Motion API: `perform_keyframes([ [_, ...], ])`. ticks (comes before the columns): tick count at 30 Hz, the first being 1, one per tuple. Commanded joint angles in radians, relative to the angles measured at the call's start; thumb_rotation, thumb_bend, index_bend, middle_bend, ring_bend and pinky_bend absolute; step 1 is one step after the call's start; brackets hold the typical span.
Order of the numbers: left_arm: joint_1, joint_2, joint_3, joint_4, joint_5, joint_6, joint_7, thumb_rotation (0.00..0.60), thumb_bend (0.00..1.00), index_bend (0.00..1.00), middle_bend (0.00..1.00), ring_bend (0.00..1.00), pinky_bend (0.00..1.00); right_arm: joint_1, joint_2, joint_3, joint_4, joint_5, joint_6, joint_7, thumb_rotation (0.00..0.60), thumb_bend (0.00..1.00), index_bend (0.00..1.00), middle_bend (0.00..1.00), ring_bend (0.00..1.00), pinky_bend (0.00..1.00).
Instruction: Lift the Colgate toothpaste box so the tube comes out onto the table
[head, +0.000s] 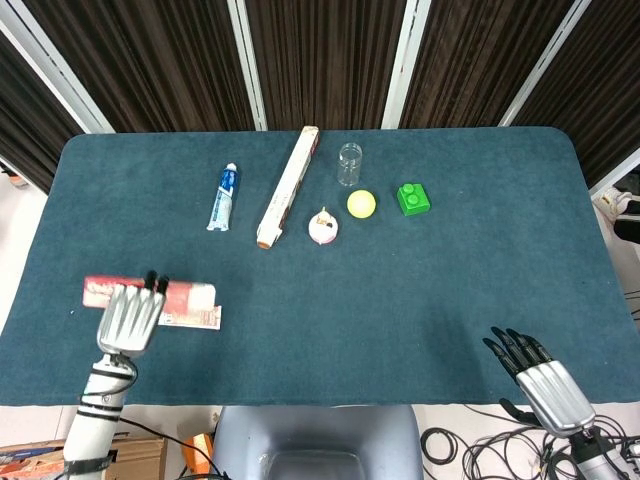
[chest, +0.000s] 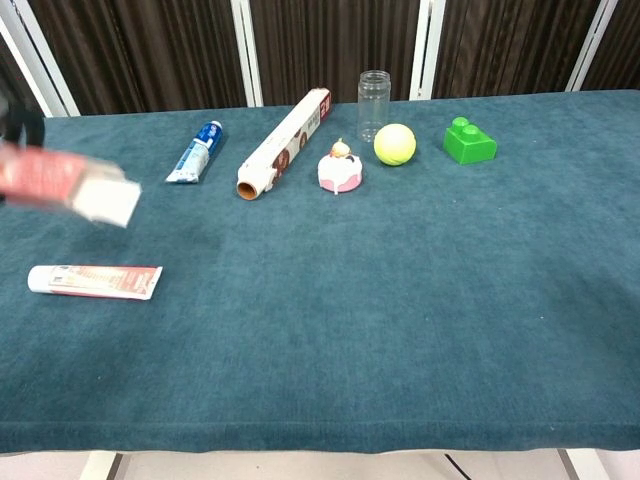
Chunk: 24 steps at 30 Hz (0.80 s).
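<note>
Dark teal felt-covered table (head: 400, 300) is filling both views, with dark pleated curtains and white vertical posts (head: 247, 62) standing behind its far edge.

A long cream cardboard foil-wrap box (chest: 285, 142) is lying diagonally at the far centre. Past it to the right: clear glass jar (chest: 374, 91), yellow-green tennis ball (chest: 395, 144), green plastic building block (chest: 469, 140), and a small pink-and-white cake toy (chest: 339, 168) just beside the ball. A blue-and-white toothpaste tube (chest: 196, 153) is lying just left of the foil box.

The red Colgate toothpaste box (chest: 68, 184) is being held off the table by the left hand (head: 128, 317), fingers wrapping over its middle; the box is blurred in the chest view. The red-and-white toothpaste tube (chest: 95, 281) is lying flat on the felt partly under the hand in the head view, below the box in the chest view, apart from it.

The right hand (head: 535, 372) is hanging off the near right edge, fingers spread, holding nothing. The wide felt between the two hands is bare.
</note>
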<state>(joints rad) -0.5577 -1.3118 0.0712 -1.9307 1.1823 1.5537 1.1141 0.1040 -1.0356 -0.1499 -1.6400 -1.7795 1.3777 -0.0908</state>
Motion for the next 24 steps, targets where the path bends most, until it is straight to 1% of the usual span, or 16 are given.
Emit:
perform_keyframes([
  [1,0.055,-0.013,0.055,0.006,-0.015,-0.073,-0.082,0.6,0.28,0.49,0.55,0.98,1.0,0.0,0.001,0.001,-0.001,0.002,-0.002,0.0,0.6,0.19,0.07,0.0,0.0,0.14],
  [3,0.065,-0.023,0.065,0.032,-0.033,-0.106,-0.101,0.6,0.28,0.49,0.55,0.97,1.0,0.0,0.0,0.003,-0.002,0.005,-0.001,-0.002,0.6,0.19,0.07,0.0,0.0,0.14],
  [6,0.073,-0.039,0.063,0.077,-0.054,-0.145,-0.129,0.6,0.28,0.47,0.53,0.95,0.99,0.0,-0.001,0.003,-0.002,0.007,-0.002,-0.005,0.6,0.19,0.07,0.0,0.0,0.14],
  [8,0.079,-0.049,0.055,0.105,-0.065,-0.169,-0.163,0.6,0.28,0.44,0.49,0.92,0.96,0.0,-0.002,0.003,-0.003,0.008,-0.004,-0.006,0.6,0.19,0.07,0.0,0.0,0.14],
  [9,0.082,-0.053,0.052,0.117,-0.064,-0.177,-0.182,0.6,0.28,0.41,0.47,0.89,0.94,0.001,-0.002,0.003,-0.003,0.008,-0.005,-0.007,0.6,0.19,0.07,0.0,0.0,0.14],
  [11,0.091,-0.063,0.045,0.148,-0.052,-0.19,-0.236,0.6,0.28,0.34,0.41,0.82,0.91,0.002,-0.003,0.004,-0.004,0.011,-0.011,-0.011,0.6,0.19,0.07,0.0,0.0,0.14],
  [14,0.107,-0.074,0.04,0.189,-0.029,-0.202,-0.312,0.6,0.27,0.18,0.3,0.7,0.9,0.005,-0.004,0.005,-0.007,0.016,-0.019,-0.017,0.6,0.19,0.07,0.0,0.0,0.14],
  [17,0.12,-0.071,0.038,0.206,-0.021,-0.218,-0.358,0.6,0.26,0.07,0.2,0.6,0.89,0.006,-0.005,0.006,-0.01,0.021,-0.026,-0.024,0.6,0.19,0.07,0.0,0.0,0.14],
  [21,0.133,-0.057,0.04,0.209,-0.003,-0.229,-0.393,0.6,0.25,0.0,0.11,0.51,0.89,0.005,-0.006,0.006,-0.014,0.026,-0.028,-0.031,0.6,0.19,0.07,0.0,0.0,0.14],
  [24,0.151,-0.042,0.04,0.208,0.036,-0.205,-0.422,0.6,0.24,0.0,0.07,0.44,0.86,0.004,-0.007,0.008,-0.015,0.029,-0.026,-0.032,0.6,0.19,0.07,0.0,0.0,0.14],
])
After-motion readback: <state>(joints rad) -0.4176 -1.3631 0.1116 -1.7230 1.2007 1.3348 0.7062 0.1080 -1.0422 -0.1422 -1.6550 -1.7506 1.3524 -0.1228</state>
